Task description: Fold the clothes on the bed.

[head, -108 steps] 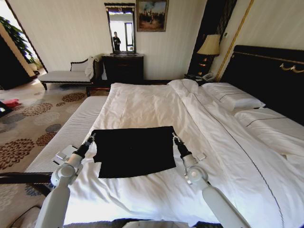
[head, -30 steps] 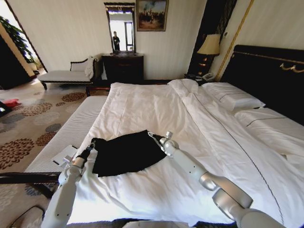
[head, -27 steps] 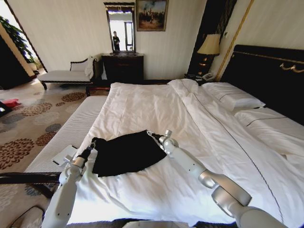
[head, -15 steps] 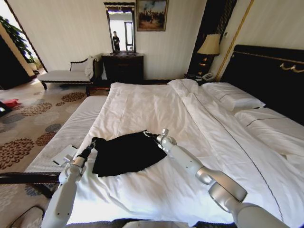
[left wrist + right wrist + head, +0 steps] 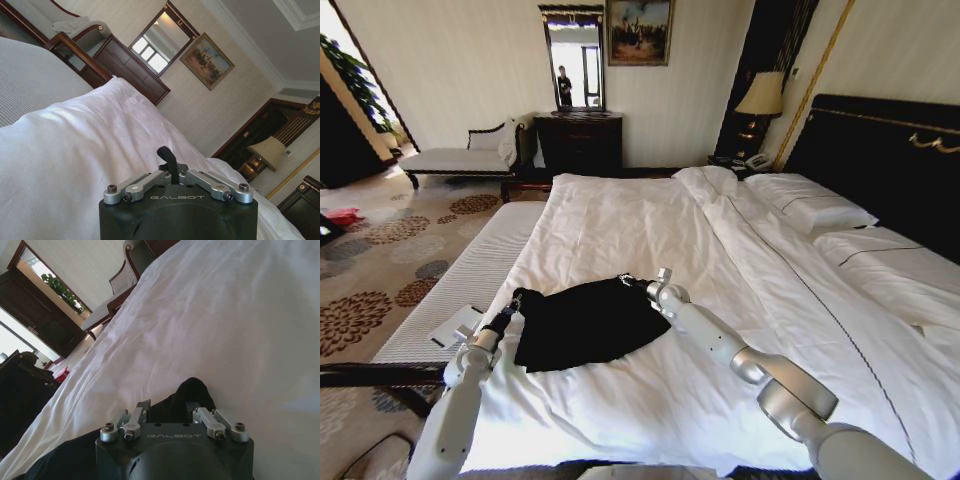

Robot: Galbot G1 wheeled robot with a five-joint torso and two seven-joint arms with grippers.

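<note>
Here, the left tool pinches the soft, rumpled black clothes (image 5: pixel 585 322).

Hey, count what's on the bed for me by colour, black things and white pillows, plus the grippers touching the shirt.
Black T-shirt: 1
White pillows: 2
Grippers at the shirt, left gripper and right gripper: 2
Total: 5, all on the bed
</note>
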